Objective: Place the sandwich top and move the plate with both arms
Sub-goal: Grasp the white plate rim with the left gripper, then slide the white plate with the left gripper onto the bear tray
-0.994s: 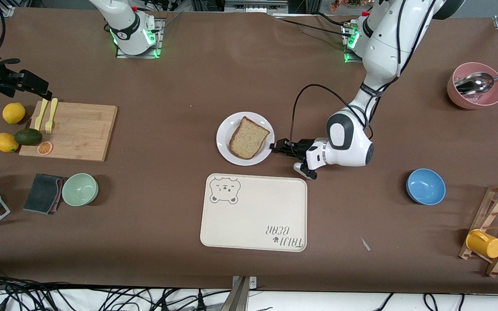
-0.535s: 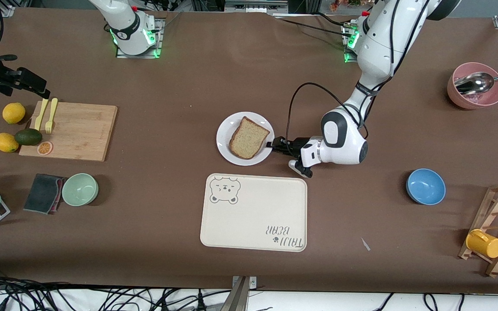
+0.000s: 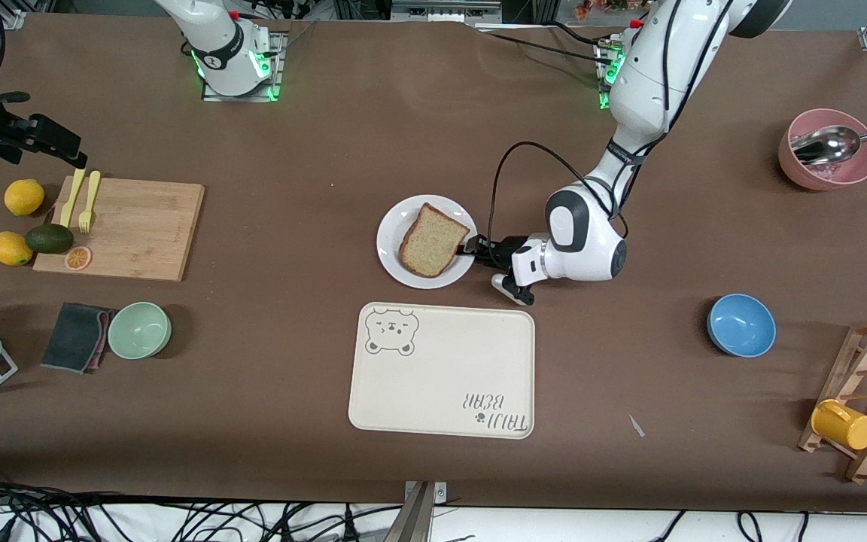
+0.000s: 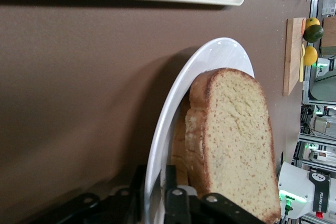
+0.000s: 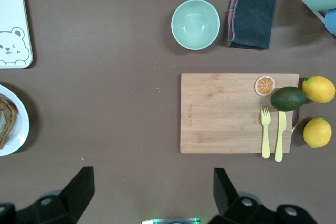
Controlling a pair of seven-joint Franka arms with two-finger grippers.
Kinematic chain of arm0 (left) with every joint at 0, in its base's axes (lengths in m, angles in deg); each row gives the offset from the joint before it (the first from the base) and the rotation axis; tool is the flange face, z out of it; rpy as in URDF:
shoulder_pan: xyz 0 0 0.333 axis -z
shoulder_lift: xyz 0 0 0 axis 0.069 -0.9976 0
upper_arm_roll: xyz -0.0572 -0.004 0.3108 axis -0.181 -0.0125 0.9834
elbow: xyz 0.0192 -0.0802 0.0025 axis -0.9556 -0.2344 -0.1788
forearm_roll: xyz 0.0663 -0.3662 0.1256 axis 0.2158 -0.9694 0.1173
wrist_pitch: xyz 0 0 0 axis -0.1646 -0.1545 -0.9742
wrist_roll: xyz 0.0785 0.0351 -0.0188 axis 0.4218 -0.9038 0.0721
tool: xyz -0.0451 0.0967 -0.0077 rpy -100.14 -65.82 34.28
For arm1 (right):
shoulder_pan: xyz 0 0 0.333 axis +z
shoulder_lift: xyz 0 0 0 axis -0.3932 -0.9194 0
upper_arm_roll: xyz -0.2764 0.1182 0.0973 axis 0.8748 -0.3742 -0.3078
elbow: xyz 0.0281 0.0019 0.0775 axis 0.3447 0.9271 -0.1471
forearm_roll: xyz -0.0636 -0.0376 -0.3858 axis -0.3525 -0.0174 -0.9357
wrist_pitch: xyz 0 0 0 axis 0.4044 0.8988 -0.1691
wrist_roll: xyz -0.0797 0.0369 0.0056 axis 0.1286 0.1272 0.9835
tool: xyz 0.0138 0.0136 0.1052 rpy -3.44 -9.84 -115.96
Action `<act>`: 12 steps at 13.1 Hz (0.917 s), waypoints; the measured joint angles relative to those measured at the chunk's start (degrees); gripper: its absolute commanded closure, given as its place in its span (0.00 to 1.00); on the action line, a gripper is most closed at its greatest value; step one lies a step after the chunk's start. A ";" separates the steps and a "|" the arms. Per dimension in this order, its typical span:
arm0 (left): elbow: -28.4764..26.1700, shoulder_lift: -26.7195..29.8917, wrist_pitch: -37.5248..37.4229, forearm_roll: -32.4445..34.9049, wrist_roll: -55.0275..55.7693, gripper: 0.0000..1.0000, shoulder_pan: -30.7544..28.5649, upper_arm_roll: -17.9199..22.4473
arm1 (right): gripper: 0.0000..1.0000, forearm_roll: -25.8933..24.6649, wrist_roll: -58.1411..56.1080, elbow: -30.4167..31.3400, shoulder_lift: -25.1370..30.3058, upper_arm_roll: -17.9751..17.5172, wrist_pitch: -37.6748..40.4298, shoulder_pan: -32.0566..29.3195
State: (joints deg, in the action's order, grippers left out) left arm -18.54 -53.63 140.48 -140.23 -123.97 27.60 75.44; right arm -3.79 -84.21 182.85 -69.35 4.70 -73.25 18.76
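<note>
The sandwich top [image 3: 433,239], a light brown bread slice with darker crust, lies on the round white plate [image 3: 392,241] at the table's middle. In the left wrist view the sandwich top [image 4: 236,140] rests on another slice [image 4: 181,145] on the plate [image 4: 210,56]. My left gripper [image 3: 470,248] lies low at the plate's edge toward the left arm's end. The left gripper [image 4: 155,174] is still closing around the rim, one finger under it and one above. My right gripper [image 3: 42,139] hangs open and empty over the table by the cutting board; in its wrist view the right gripper [image 5: 152,182] stands wide.
A cream bear tray [image 3: 441,369] lies just nearer the camera than the plate. A blue bowl [image 3: 740,324] and a pink bowl with a spoon [image 3: 828,150] sit toward the left arm's end. The cutting board [image 3: 132,229], a green bowl [image 3: 139,330] and a cloth [image 3: 76,336] are toward the right arm's end.
The left arm has slid toward the plate, and its fingers have gone around the rim, not yet closed on it. The right gripper has stayed in place.
</note>
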 measured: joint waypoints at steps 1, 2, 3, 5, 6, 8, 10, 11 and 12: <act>0.01 -0.01 -0.20 -0.43 -1.40 1.00 -0.05 -0.01 | 0.00 0.00 0.31 0.00 0.00 -0.05 -0.66 0.00; 0.01 -0.06 -0.24 -0.62 -2.34 1.00 -0.09 -0.01 | 0.00 0.01 0.97 0.00 0.01 -0.29 -1.52 0.01; 0.01 -0.08 -0.33 -0.72 -2.65 1.00 -0.13 -0.01 | 0.00 0.02 2.17 -0.01 0.02 -0.93 -2.08 0.02; 0.00 -0.08 -0.43 -0.80 -2.81 1.00 -0.24 -0.01 | 0.00 0.02 4.19 -0.01 0.05 -2.16 -2.52 0.08; 0.02 -0.08 -0.67 -0.81 -2.82 1.00 -0.49 -0.01 | 0.00 0.02 4.76 -0.01 0.06 -2.43 -2.62 0.08; 0.16 -0.08 -2.17 -0.82 -3.07 1.00 -1.69 0.09 | 0.00 0.02 4.94 -0.01 0.06 -2.48 -2.63 0.05; 0.48 -0.06 -3.30 -1.05 -3.31 1.00 -3.50 0.14 | 0.00 0.02 4.94 -0.01 0.06 -2.48 -2.61 0.05; 0.74 -0.03 -3.60 -2.02 -3.46 1.00 -4.24 0.16 | 0.00 0.02 4.94 -0.01 0.06 -2.49 -2.63 0.05; 1.18 -0.03 -3.61 -3.92 -3.60 1.00 -4.64 0.26 | 0.00 0.02 5.09 0.00 0.03 -2.52 -2.64 0.06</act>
State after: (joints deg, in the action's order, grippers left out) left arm -17.36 -53.66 136.88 -144.14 -127.56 22.96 75.69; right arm -3.77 -79.12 182.84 -69.32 2.17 -75.89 18.82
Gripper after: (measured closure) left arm 0.947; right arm 0.000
